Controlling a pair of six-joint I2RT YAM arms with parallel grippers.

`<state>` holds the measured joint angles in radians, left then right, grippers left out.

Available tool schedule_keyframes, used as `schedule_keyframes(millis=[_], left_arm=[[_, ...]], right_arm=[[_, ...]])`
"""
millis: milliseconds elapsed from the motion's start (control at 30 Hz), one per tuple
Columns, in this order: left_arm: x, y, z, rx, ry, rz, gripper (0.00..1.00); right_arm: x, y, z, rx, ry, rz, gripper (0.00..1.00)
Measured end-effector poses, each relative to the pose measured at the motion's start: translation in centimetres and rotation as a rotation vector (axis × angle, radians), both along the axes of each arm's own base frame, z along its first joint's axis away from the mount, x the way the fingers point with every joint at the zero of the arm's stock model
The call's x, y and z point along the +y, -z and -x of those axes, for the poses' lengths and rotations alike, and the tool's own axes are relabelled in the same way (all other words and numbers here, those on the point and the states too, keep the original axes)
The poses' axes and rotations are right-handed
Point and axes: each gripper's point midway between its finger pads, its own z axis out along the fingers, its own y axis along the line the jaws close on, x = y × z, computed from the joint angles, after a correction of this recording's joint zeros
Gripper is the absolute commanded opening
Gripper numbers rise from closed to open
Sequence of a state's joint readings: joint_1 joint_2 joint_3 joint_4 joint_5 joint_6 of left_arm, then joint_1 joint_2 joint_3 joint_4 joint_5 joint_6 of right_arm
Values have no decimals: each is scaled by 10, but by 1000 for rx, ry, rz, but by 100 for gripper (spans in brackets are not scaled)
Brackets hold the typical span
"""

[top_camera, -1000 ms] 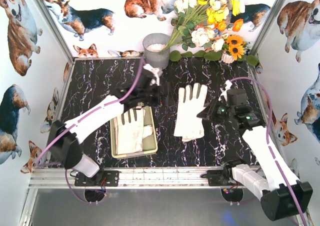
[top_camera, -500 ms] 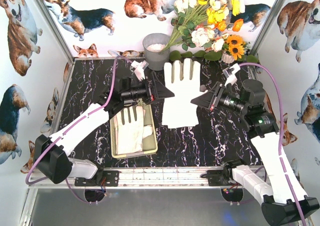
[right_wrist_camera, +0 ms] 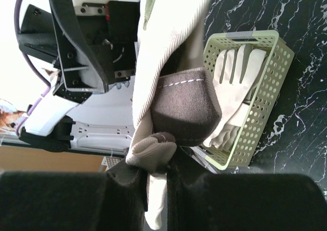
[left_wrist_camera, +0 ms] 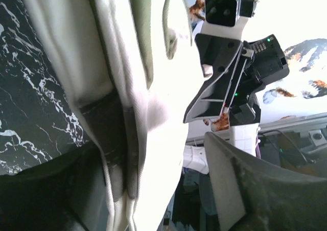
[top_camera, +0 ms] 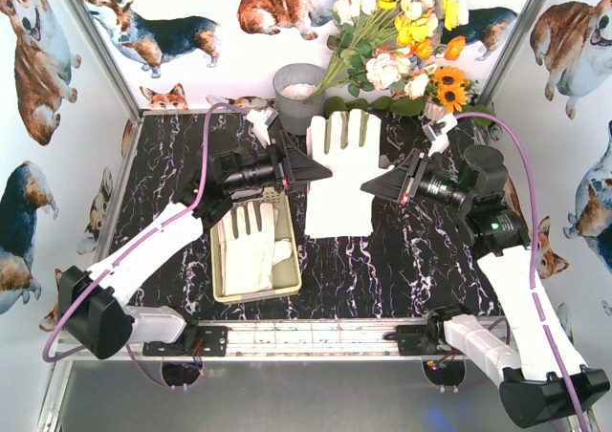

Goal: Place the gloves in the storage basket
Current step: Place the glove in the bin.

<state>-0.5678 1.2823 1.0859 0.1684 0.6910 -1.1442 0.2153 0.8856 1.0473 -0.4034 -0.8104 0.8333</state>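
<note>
Top view: has hoisted the glove (top_camera: 339, 179) off the table (top_camera: 172, 164) within the last second, holding it between left claw (top_camera: 325, 172) and right claw (top_camera: 367, 186), moving upward. Left wrist: cannot tell whether clamped. Right wrist: pinched tight on the glove's edge. Remaining, probably: lower beside the second glove (top_camera: 251, 250) inside.

I've got white shells, black joints on left arm (top_camera: 153, 246) and right arm (top_camera: 521, 293). Purple cable (top_camera: 205, 160) loops off each. Left gripper (top_camera: 325, 172), right gripper (top_camera: 366, 188): black, wedge-shaped.
</note>
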Motion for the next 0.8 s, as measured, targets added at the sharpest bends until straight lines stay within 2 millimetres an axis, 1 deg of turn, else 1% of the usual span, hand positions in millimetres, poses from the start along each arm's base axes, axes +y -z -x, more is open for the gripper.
schedule_keyframes(millis=[133, 267, 400, 500, 633, 767, 800], left_arm=[[1, -4, -1, -8, -16, 5, 61], [2, -3, -3, -9, -25, -10, 47], [3, 0, -7, -6, -46, -23, 39], [5, 1, -9, -6, -73, -32, 31], [8, -5, -10, -24, -99, -26, 18], [10, -9, -9, -36, -108, -20, 0], [11, -10, -9, -38, -109, -19, 0]], right_arm=[[6, 6, 2, 7, -27, 22, 0], [11, 10, -1, 14, -38, 36, 0], [16, 13, -4, 19, -44, 49, 0], [14, 15, -7, 18, -17, 57, 0], [11, 12, -10, 7, 18, 59, 0], [10, 10, -10, -1, 34, 59, 0], [10, 10, -10, -2, 35, 59, 0]])
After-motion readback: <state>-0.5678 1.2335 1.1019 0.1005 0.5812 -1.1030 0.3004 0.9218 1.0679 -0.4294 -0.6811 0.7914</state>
